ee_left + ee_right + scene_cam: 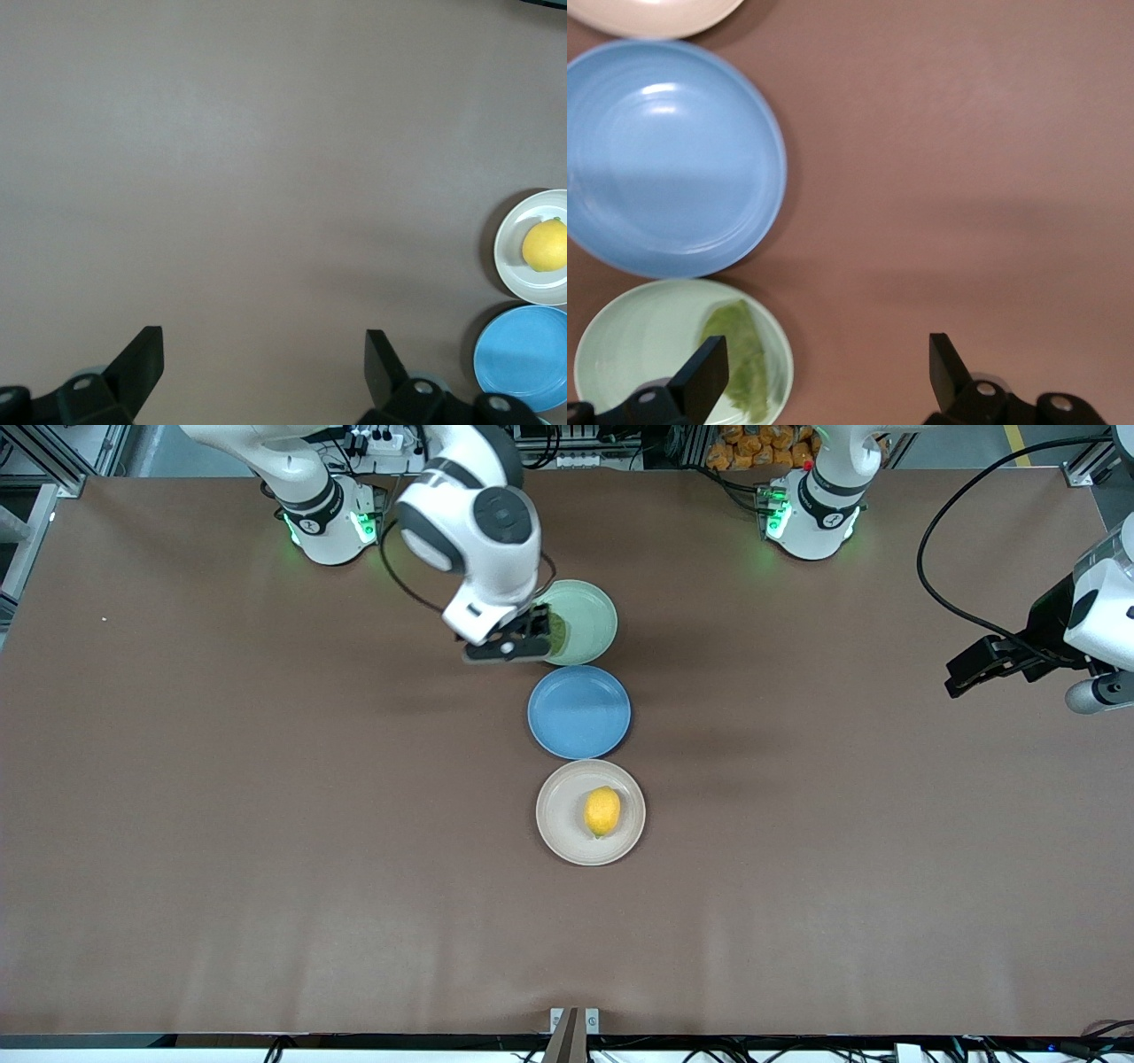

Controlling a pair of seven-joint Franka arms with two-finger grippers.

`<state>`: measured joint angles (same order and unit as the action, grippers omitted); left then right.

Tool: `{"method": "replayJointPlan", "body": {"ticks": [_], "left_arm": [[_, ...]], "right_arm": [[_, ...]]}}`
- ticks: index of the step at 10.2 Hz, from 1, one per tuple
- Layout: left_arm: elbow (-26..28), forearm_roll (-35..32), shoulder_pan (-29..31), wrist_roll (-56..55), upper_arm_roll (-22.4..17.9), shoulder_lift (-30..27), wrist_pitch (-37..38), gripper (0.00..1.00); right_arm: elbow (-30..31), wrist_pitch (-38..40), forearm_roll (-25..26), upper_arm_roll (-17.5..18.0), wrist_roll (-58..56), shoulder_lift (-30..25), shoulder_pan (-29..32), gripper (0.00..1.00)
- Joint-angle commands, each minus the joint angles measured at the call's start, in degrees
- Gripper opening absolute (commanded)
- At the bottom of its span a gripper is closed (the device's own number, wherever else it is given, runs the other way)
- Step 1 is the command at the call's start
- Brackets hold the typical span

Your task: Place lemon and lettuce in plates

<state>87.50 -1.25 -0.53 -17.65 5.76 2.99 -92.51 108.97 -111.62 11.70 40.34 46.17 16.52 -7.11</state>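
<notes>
the yellow oval lemon [602, 811] is lying in the beige-white plate [560, 834], the plate nearest the front camera. the dark green wrinkly lettuce [742, 359] is lying flat in the mint green plate [592, 622], the plate farthest from it, nearest the bases.

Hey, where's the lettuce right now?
The lettuce lies in the mint green plate, the plate farthest from the front camera, beside the blue plate; the open right gripper is over that plate's edge.
</notes>
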Motion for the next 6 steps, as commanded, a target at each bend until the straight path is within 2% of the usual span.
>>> {"method": "replayJointPlan", "body": {"ticks": [1,2,5,6], "left_arm": [[0.12,-1.21,-0.09,0.42,0.48,-0.70,0.84,1.00],[0.21,-1.21,-0.09,0.60,0.57,-0.62,0.84,1.00],[0.12,-1.29,-0.53,1.21,0.66,-0.53,0.84,1.00],[0.21,-1.29,-0.53,1.30,0.75,-0.44,0.84,1.00]], "right_arm": [[-1.64,4.62,-3.00,-0.70,-7.29,-3.24,5.24,1.00],[-3.74,7.00,-3.08,-2.01,-10.28,-3.16,6.92,1.00],[-8.06,9.49,-3.26,-11.14,-21.26,-3.24,8.33,1.00],[-9.03,9.40,-4.91,-14.21,-24.86,-3.24,8.51,1.00]]}}
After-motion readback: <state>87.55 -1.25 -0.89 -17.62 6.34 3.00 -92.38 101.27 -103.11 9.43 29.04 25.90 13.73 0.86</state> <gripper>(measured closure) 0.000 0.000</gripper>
